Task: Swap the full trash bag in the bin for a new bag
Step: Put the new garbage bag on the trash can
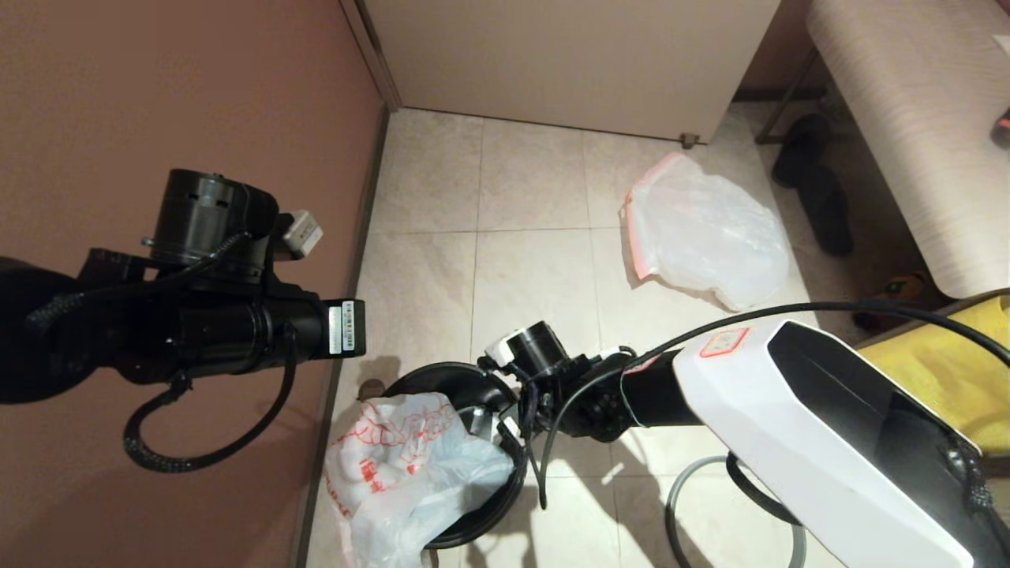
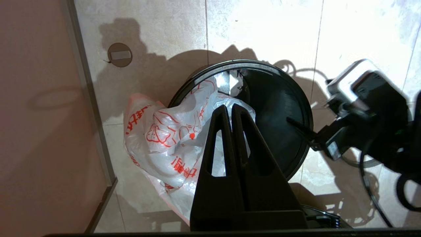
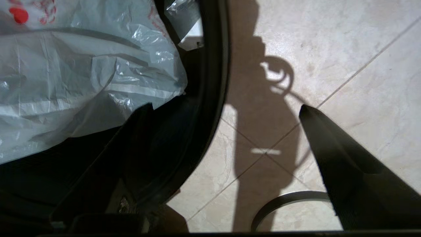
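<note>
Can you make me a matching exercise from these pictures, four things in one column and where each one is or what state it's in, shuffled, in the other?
Things:
1. printed full trash bag
2. plain new bag
3. grey hoop
4. right gripper

Places or states:
A. lying on the floor tiles near the cabinet
B. open, one finger inside the black bin and one outside its rim
C. draped over the bin's rim, partly inside, partly hanging out
D. lying flat on the floor beside the bin, under the right arm

Pairs: 1-C, 2-A, 3-D, 4-B
</note>
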You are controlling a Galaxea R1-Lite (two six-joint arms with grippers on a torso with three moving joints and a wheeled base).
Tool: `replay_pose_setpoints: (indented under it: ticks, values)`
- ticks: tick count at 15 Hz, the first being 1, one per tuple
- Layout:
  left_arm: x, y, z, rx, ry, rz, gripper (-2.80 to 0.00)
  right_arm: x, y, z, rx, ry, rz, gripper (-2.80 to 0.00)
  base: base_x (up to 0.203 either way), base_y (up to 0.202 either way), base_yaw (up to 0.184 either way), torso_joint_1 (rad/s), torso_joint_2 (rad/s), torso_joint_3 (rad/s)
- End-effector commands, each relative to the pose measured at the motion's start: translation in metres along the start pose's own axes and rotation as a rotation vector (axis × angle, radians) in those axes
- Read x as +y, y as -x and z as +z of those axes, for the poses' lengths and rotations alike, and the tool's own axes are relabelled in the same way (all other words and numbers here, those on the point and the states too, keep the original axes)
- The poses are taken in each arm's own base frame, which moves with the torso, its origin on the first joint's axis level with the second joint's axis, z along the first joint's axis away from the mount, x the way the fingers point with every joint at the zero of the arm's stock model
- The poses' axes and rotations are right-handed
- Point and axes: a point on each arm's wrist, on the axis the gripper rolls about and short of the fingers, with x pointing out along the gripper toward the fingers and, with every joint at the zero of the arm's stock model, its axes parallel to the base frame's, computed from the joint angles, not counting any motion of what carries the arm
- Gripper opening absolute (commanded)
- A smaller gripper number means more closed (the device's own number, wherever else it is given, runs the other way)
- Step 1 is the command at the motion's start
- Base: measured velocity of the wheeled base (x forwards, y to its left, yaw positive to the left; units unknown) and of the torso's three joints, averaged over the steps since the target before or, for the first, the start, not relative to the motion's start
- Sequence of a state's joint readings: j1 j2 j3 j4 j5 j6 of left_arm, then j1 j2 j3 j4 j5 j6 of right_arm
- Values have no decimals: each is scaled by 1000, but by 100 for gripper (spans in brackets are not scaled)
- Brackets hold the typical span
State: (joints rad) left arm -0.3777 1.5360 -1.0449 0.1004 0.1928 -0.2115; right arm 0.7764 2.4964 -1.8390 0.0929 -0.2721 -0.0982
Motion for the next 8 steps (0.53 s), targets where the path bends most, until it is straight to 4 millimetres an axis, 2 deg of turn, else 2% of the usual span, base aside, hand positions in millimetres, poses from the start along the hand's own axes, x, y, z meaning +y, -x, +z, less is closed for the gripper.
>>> replay_pose_setpoints:
  ticks: [1, 5, 8]
  values:
    - [3, -1, 1, 0, 7, 10, -280, 6, -15, -10, 31, 13, 2, -280, 0, 0, 0, 0, 0, 0]
    - [2, -3, 0, 8, 6, 1, -280, 5, -14, -7, 23, 10, -2, -280, 0, 0, 0, 0, 0, 0]
    - [2, -2, 0, 7, 7, -6, -280, -4, 2, 0, 27, -1, -10, -280, 0, 0, 0, 0, 0, 0]
